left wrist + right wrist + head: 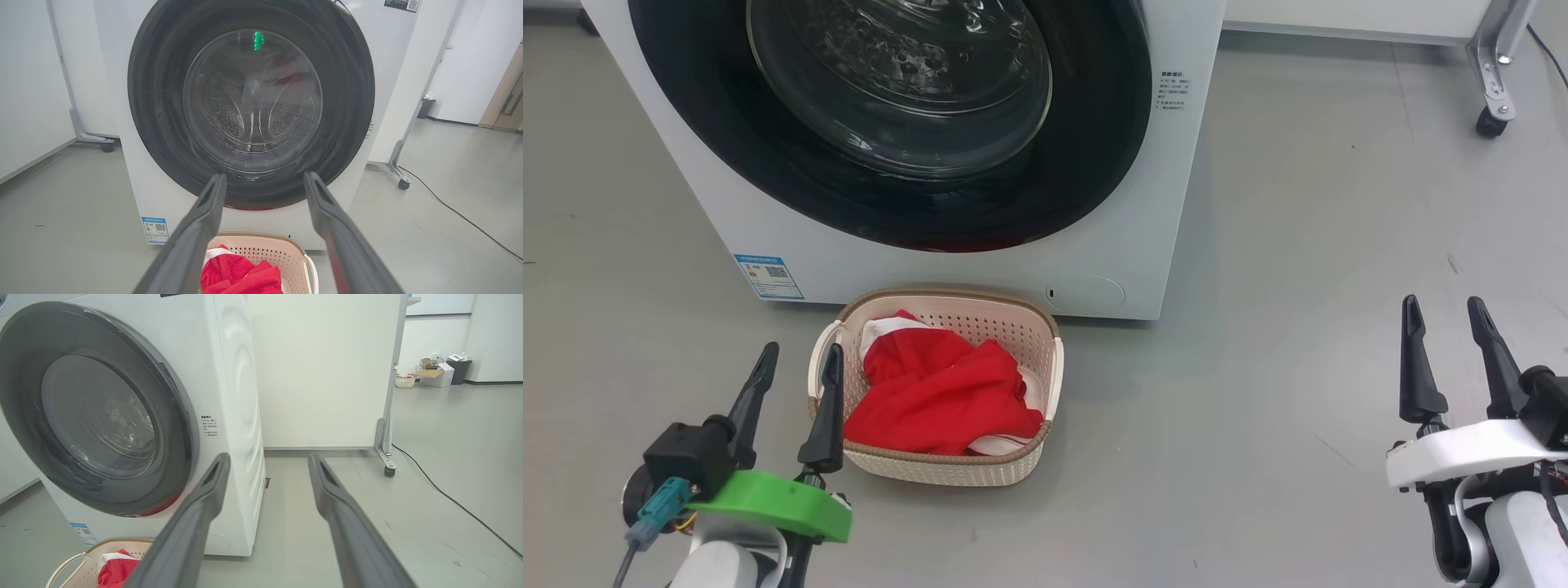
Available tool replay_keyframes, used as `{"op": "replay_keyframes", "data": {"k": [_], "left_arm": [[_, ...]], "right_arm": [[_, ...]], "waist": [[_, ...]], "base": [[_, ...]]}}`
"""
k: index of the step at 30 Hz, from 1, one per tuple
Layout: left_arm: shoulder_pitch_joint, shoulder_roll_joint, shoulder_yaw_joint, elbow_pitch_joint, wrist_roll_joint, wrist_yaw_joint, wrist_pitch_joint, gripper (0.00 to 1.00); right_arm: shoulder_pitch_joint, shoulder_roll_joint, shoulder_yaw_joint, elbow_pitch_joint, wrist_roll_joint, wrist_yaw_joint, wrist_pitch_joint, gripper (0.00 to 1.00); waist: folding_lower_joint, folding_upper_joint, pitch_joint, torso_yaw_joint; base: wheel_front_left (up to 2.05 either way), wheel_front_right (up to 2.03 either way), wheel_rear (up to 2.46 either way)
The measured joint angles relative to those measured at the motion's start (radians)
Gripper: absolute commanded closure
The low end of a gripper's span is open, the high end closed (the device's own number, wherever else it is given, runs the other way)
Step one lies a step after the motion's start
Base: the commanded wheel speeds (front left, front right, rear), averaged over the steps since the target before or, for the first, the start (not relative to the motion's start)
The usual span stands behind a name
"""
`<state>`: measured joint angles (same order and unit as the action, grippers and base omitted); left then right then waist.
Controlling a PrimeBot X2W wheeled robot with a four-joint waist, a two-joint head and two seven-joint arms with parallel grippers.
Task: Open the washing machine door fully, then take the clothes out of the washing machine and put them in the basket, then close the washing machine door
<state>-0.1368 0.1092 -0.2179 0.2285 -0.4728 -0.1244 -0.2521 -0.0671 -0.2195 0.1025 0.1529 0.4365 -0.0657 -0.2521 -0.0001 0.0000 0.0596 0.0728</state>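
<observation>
The white washing machine (980, 269) stands ahead with its black-rimmed glass door (898, 90) lying flat against its front, also seen as the door (251, 102) and the door (98, 416). Red clothes (939, 396) with white trim fill the cream basket (947, 469) on the floor just before the machine; clothes (241, 277) and basket (81, 563) show low in the wrist views. My left gripper (798, 356) is open beside the basket's left rim, empty. Far to the right, my right gripper (1445, 309) is open over bare floor, holding nothing.
Grey floor surrounds the machine. A white partition panel on a wheeled metal foot (1494, 114) stands behind right, with a black cable (457, 502) running across the floor. Boxes and a bin (445, 371) sit far back. Another wheeled foot (107, 146) is left of the machine.
</observation>
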Motion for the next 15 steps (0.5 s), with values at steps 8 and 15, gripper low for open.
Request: {"op": "replay_keyframes", "data": {"k": [8, 15], "left_arm": [[0.015, -0.007, 0.03, -0.007, 0.009, 0.0, 0.0, 0.0], [0.015, -0.014, 0.037, -0.011, 0.028, 0.0, 0.0, 0.0]], "right_arm": [[0.019, 0.014, -0.018, -0.034, -0.017, 0.0, 0.0, 0.0], [0.039, 0.024, -0.032, -0.051, -0.027, 0.002, 0.0, 0.0]], "waist": [[0.0, 0.0, -0.002, 0.004], [0.0, 0.0, 0.0, 0.004]], "base": [[0.0, 0.0, 0.0], [0.0, 0.0, 0.0]]}}
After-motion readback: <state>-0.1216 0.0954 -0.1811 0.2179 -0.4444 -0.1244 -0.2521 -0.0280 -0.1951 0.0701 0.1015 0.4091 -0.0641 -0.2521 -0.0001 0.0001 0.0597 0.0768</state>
